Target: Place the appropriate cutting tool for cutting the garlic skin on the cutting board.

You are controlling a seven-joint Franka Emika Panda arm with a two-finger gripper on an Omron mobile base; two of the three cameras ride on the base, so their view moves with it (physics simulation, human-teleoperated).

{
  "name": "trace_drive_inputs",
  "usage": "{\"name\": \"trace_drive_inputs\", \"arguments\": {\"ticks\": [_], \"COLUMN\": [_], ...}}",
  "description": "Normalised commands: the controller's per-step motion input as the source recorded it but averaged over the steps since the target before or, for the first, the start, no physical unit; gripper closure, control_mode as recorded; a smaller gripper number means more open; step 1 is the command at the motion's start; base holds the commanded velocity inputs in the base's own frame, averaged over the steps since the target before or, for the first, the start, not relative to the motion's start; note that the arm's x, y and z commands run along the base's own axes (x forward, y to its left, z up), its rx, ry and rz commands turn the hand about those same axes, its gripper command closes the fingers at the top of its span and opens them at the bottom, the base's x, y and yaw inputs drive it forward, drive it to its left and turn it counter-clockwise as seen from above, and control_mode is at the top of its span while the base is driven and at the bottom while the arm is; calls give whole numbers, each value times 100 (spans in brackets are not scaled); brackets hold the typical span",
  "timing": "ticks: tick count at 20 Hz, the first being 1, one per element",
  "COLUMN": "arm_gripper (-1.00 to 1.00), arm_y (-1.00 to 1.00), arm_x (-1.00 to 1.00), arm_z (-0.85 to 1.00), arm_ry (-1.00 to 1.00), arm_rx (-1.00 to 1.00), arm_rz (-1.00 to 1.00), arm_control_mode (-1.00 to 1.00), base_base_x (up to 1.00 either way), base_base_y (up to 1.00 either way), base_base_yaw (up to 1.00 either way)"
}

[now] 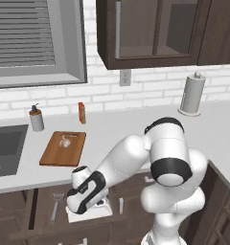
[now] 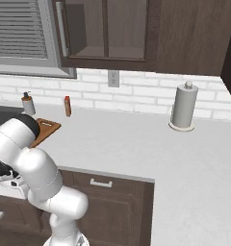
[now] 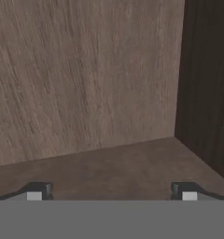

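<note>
I see the long grey table [image 1: 136, 139] running along the white brick wall, with dark wall cabinets [image 1: 160, 28] above it and a sink [image 1: 6, 148] at its far left. My arm [image 1: 131, 162] bends down below the table's near edge into an open drawer [image 1: 50, 210], and the gripper [image 3: 111, 196] looks along bare wooden drawer walls. Its two finger tips [image 3: 34, 193] stand wide apart with nothing between them, so it is released.

The cutting board [image 1: 54, 153] lies flat on the table just right of the sink, and the garlic [image 1: 65, 141] sits on its far part. A paper towel roll [image 1: 192, 93] stands upright at the far right by the wall. A soap dispenser [image 1: 36, 118] stands beyond the board on the left, and a small orange bottle [image 1: 82, 113] stands right of it.

In the drawer, an all-grey utensil [image 1: 55, 206] lies left of the hand. I cannot make out the knife anywhere in these views.
</note>
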Motion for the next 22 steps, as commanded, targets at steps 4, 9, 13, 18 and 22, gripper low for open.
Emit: {"name": "trace_drive_inputs", "arguments": {"ticks": [4, 9, 13, 18, 22], "arm_gripper": [-100, -100, -100, -100, -100], "arm_y": [0, 0, 0, 0, 7], "arm_x": [-86, -97, -87, -46, 20], "arm_z": [-4, 0, 0, 3, 27], "arm_ry": [0, 0, 0, 0, 2], "arm_rx": [0, 1, 0, 0, 0], "arm_rz": [-7, -7, -7, -6, -6], "arm_control_mode": [-100, -100, -100, -100, -100], "base_base_x": [0, 0, 0, 0, 0], "base_base_y": [0, 0, 0, 0, 0], "base_base_yaw": [0, 0, 0, 0, 0]}}
